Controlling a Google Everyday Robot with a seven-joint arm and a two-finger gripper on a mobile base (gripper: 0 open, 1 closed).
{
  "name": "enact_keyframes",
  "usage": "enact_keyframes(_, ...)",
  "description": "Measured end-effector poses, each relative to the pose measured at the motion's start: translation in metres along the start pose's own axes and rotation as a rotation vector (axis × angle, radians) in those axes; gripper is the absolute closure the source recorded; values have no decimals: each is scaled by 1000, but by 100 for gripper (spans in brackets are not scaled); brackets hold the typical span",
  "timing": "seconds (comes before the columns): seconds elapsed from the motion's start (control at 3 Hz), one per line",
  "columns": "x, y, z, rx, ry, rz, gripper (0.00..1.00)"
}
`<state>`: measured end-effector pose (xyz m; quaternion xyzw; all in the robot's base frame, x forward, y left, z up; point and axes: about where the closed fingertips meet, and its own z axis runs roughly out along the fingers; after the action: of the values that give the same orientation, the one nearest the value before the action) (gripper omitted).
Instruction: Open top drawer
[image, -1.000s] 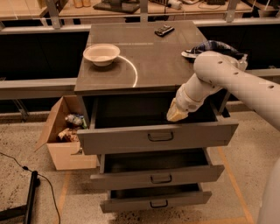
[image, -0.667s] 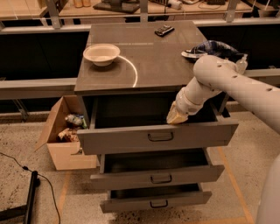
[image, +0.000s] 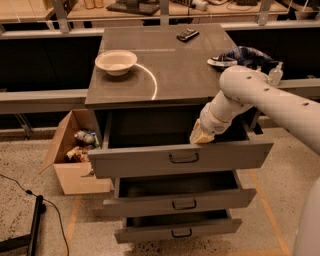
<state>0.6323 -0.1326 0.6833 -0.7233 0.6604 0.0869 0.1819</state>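
The top drawer (image: 150, 159) is a wide shallow grey drawer, pulled far out of the cabinet, with a small dark bail handle (image: 183, 158) mid-front. Its inside looks dark and empty. My gripper (image: 200, 136) hangs from the white arm (image: 260, 97) that comes in from the right. It sits just above the drawer's front rim, a little right of the handle and over the drawer's inside.
Two lower grey drawers (image: 182, 199) (image: 177, 227) are partly pulled out. On the cabinet top (image: 165, 60) lie a white bowl (image: 116, 61), a dark remote (image: 187, 34), a cloth (image: 245, 55) and a bottle (image: 275, 74). A cardboard box (image: 67, 150) stands at the left.
The gripper has shifted very slightly down towards the drawer's front rim. The top drawer stays pulled out as before.
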Motion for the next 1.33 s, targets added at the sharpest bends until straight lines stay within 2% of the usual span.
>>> enact_keyframes(0.33,4,15,2,-31,8,-17,100)
enact_keyframes(0.67,3,19,-1,-39,9,-21,100)
enact_keyframes(1.0,2,38,-1,-68,7,-49,100)
enact_keyframes(1.33,-9,59,10,-96,-1,-101,100)
